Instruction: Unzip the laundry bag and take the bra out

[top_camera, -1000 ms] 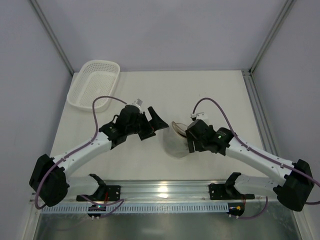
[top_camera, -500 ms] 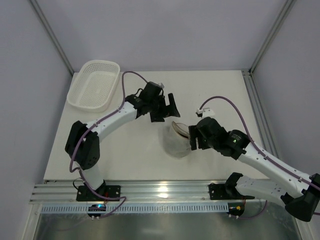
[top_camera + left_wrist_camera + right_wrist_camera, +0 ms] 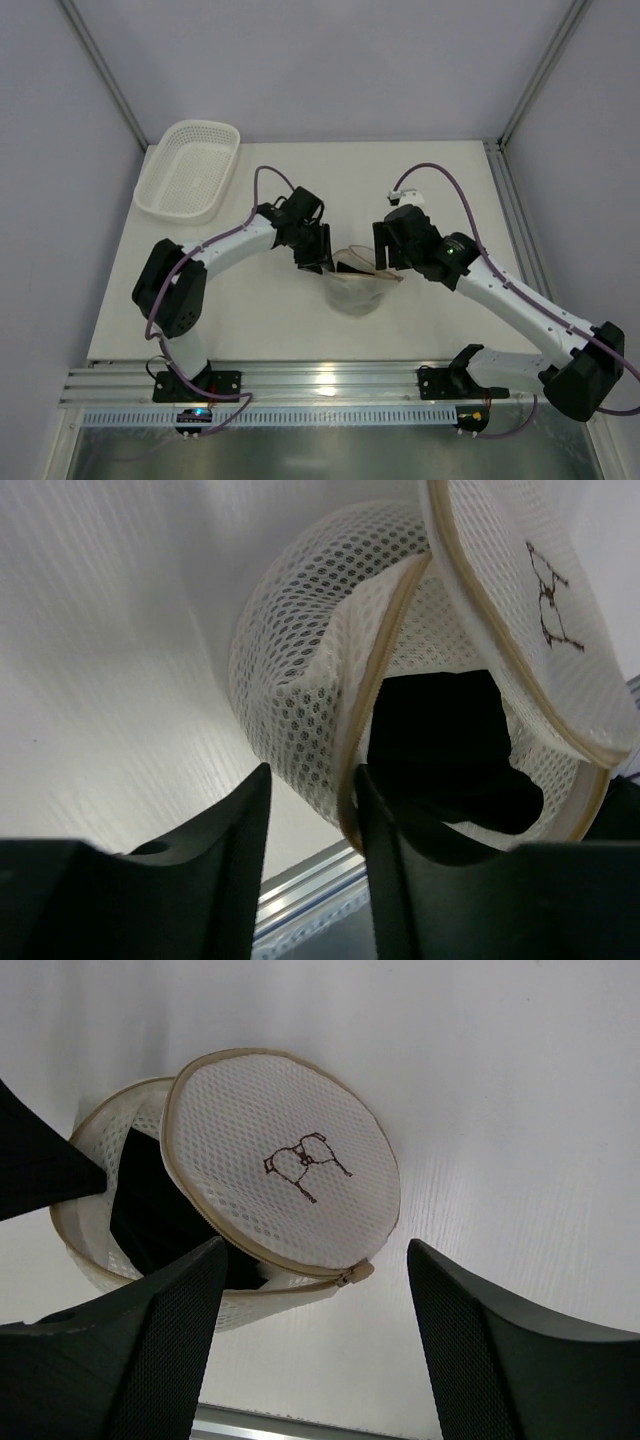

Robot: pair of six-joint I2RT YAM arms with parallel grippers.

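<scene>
The laundry bag point(image 3: 356, 290) is a round white mesh pouch with a tan zipper rim, lying unzipped near the table's front middle. Its lid point(image 3: 285, 1165), stitched with a small brown figure, stands lifted off the lower half. A black bra point(image 3: 440, 740) fills the opening and also shows under the lid point(image 3: 150, 1220). My left gripper point(image 3: 322, 258) sits at the bag's left side. In the left wrist view my left gripper point(image 3: 312, 780) has narrowed its jaws on the lower half's mesh wall and rim point(image 3: 345, 790). My right gripper point(image 3: 315, 1260) hangs open over the lid and zipper pull point(image 3: 352, 1275), holding nothing.
A white perforated plastic basket point(image 3: 190, 168) stands at the table's far left corner. The metal rail point(image 3: 320, 385) carrying the arm bases runs along the near edge. Frame posts rise at the back corners.
My left arm came down to the bag and its wide jaws narrowed on the rim. My right gripper drew back from the bag, whose lid now stands open.
</scene>
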